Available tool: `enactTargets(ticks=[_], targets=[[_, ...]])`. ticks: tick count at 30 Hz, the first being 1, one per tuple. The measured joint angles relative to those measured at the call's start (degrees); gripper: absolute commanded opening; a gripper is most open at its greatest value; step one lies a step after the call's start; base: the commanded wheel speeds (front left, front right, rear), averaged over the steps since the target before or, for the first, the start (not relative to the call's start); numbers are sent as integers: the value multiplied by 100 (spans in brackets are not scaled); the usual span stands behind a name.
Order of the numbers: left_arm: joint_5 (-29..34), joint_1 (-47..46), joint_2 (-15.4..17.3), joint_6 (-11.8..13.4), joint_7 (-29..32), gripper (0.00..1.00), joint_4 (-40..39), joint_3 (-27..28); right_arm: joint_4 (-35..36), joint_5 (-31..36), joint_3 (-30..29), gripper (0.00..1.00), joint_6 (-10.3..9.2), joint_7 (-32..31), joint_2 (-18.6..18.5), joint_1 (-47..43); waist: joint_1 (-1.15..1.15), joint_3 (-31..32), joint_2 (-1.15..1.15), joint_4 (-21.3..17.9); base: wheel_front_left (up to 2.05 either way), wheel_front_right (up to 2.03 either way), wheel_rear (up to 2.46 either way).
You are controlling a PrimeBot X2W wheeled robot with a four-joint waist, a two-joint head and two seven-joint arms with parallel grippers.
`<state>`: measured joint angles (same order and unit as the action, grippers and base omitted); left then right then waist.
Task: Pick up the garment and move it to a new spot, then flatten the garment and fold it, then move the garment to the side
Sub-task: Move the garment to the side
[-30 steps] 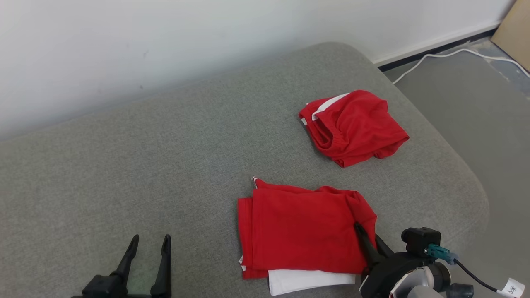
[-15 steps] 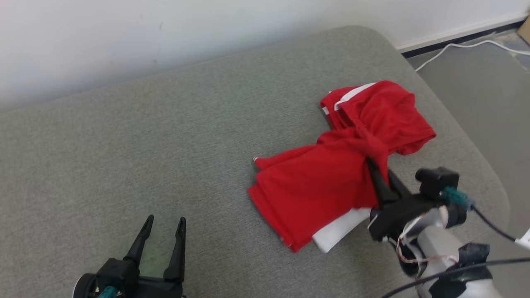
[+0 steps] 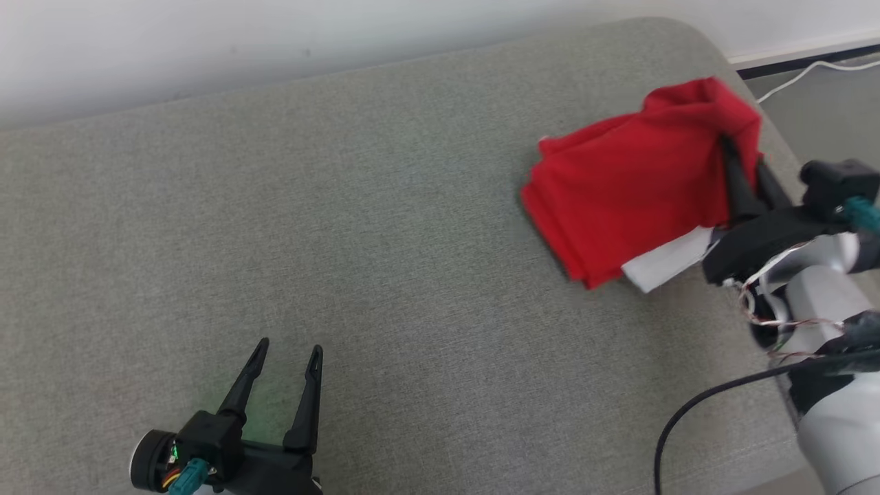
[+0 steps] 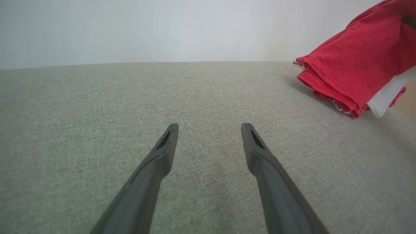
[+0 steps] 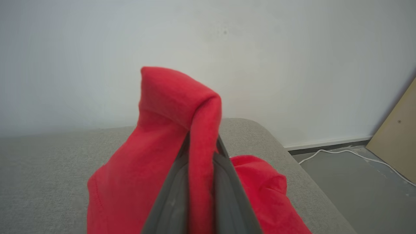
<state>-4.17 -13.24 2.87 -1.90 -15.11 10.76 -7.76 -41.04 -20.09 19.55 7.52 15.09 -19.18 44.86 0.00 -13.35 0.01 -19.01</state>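
We judge the folding done and only the setting aside left: our right fingers (image 3: 734, 180) grip the folded garment (image 3: 632, 185), our left fingers (image 3: 306, 399) stand open.

The garment (image 3: 632, 179) is soft red knit cloth, matt, with a stitched hem and a white cloth layer underneath. The cushion (image 3: 385, 227) is coarse grey woven fabric, faintly speckled. The left gripper (image 3: 289, 346) and right gripper (image 3: 741, 152) have dark, matt plastic fingers. The wall (image 5: 292, 65) looks smooth, matt and painted.
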Motion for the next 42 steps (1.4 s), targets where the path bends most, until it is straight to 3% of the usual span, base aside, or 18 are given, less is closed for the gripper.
enactTargets(ticks=[12,20,22,23,29,33,38,42], targets=[[71,-126,-1,-3,0,100,-25,-65,-984,820,-800,0,0,0,-653,744,0,-242,0,282,0,0,0],[147,-205,0,-48,0,100,-40,-60,-1537,1540,-1456,0,0,0,-772,1020,0,-444,-1,534,0,0,0],[171,-211,0,-52,0,100,-47,-63,-1595,1793,-1683,35,0,0,-791,1046,0,-502,0,590,0,0,0],[171,-219,0,-53,0,100,-51,-64,-1599,1907,-1831,96,0,0,-795,1067,0,-531,0,618,0,0,0],[198,-235,0,-62,0,100,-74,-18,-1314,2851,-2716,100,0,2,-761,984,0,-634,-1,797,0,0,0],[235,-235,0,-52,0,100,-116,2,-984,3222,-3122,100,0,1,-472,807,1,-636,-1,882,0,0,0],[225,-220,1,-1,0,100,-123,23,-554,3255,-3080,100,0,2,-135,588,0,-538,-1,912,0,0,0],[183,-161,1,49,0,100,-118,47,-178,2925,-2695,100,0,2,60,280,0,-392,0,916,0,0,0]])
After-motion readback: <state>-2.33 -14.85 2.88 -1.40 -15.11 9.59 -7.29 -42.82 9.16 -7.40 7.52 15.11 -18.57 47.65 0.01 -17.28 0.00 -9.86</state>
